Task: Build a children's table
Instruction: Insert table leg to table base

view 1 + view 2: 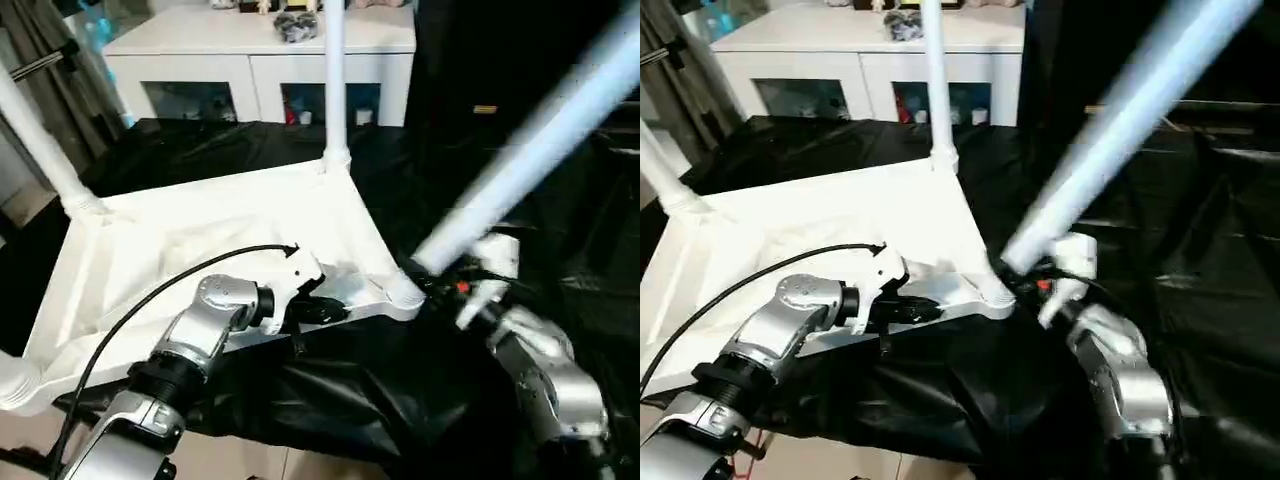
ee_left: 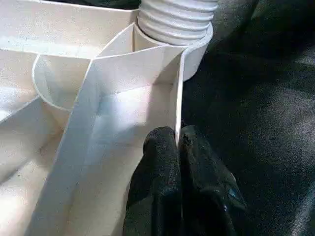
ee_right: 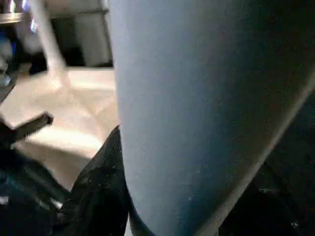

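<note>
Head view: tabletop [image 1: 200, 240] lies underside up on the black sheet [image 1: 560, 260]. I judge the near right leg [image 1: 530, 150] is still in the air beside its corner socket [image 1: 400, 292]; it leans right, so next I must stand it up and press.

Left wrist: my left gripper [image 2: 178, 147] pinches the tabletop's edge rib, nearly shut.

Right wrist: my right gripper [image 1: 452, 278] is half-open around the leg's base.
</note>
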